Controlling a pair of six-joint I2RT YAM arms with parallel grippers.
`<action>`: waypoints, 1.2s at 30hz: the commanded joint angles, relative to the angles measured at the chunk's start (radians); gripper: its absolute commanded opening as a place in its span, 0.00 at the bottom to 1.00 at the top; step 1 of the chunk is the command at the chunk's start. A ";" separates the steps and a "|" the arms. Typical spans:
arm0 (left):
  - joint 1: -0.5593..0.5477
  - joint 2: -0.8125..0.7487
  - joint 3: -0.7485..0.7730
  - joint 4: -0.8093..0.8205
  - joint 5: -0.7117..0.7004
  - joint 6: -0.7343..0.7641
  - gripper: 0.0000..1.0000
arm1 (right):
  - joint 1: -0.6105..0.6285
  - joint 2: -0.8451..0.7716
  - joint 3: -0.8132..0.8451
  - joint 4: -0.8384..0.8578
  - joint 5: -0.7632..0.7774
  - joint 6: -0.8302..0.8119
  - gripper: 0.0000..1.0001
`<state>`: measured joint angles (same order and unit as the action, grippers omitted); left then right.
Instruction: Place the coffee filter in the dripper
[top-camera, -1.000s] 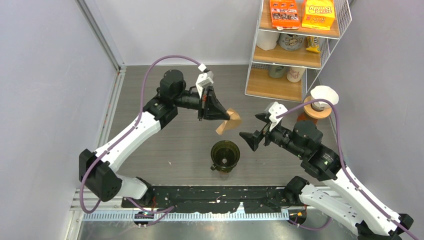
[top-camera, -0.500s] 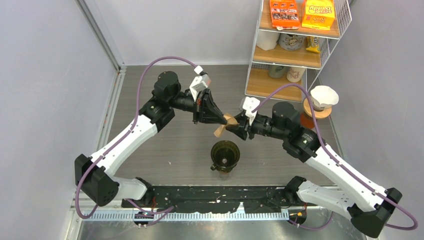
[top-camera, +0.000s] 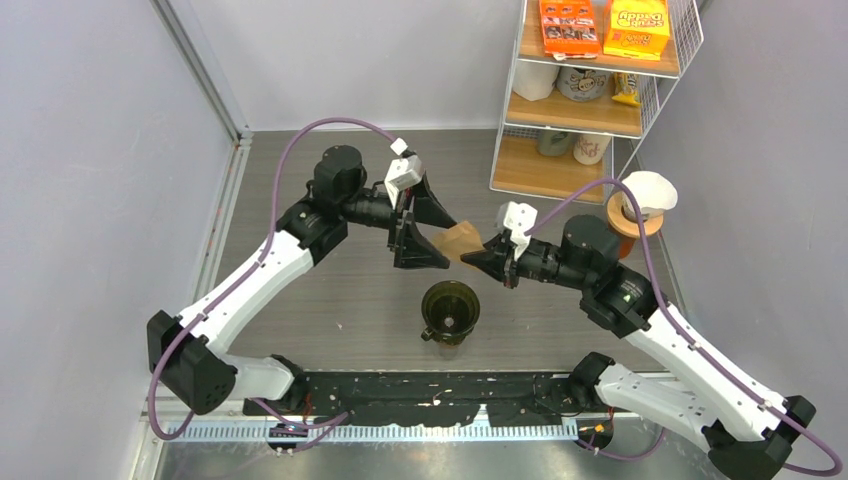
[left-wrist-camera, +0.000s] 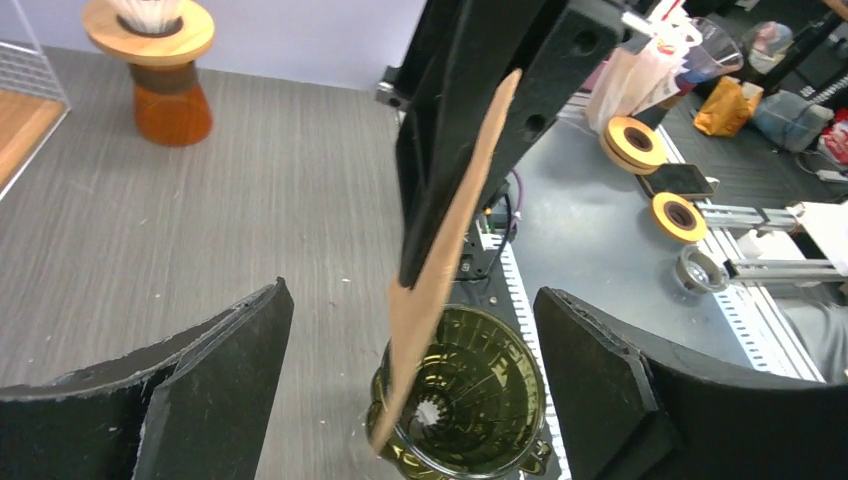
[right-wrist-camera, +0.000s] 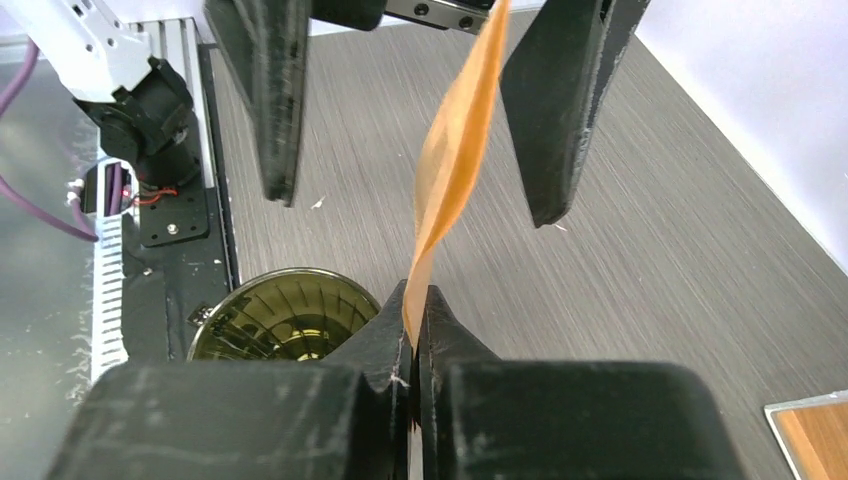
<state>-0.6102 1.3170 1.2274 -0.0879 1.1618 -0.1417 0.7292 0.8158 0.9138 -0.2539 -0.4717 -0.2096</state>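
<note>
A: Room first. What sits around the dripper (top-camera: 449, 310)?

B: It stands alone at lower centre of the top view, on bare table (top-camera: 330, 300). Open surface to its left and up toward the back wall (top-camera: 400, 60). Rack (top-camera: 590, 110) fills the upper right corner. Just below it, a wooden stand (top-camera: 634, 222) carrying a white paper cone (top-camera: 648, 190), close beside the right arm (top-camera: 620, 295).

A: Grippers?

B: Left gripper (top-camera: 448, 243): jaws spread wide, gripping nothing. Right gripper (top-camera: 472, 257): jaws pressed together, pinching the filter (top-camera: 462, 238) by one edge.

A: Filter's place?

B: In the air, centre of the top view, up-frame of the dripper and apart from it. It sticks out from the right fingertips into the gap between the left jaws. Right wrist view shows daylight on both sides of the paper; it touches neither left jaw.

A: And its look?

B: Brown paper, folded flat. From above, a tan wedge. In both wrist views it is edge-on: a thin leaning strip with a slight twist. In the left wrist view its low end overlaps the dripper's rim in the picture; height above it, cannot tell. Dripper is dark olive, see-through, ribbed inside, mouth up.
</note>
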 joint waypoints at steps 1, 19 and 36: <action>0.002 -0.049 0.000 -0.016 -0.074 0.028 1.00 | -0.001 -0.024 -0.005 0.056 -0.014 0.097 0.05; 0.002 -0.095 -0.138 0.233 -0.181 -0.228 0.00 | -0.002 -0.035 -0.049 0.101 0.085 0.389 0.28; 0.002 -0.095 -0.153 0.236 -0.235 -0.289 0.00 | -0.007 -0.328 -0.274 0.059 0.713 0.467 0.99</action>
<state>-0.6102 1.2274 1.0649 0.1150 0.9413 -0.4141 0.7242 0.5152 0.6636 -0.2375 0.1509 0.2386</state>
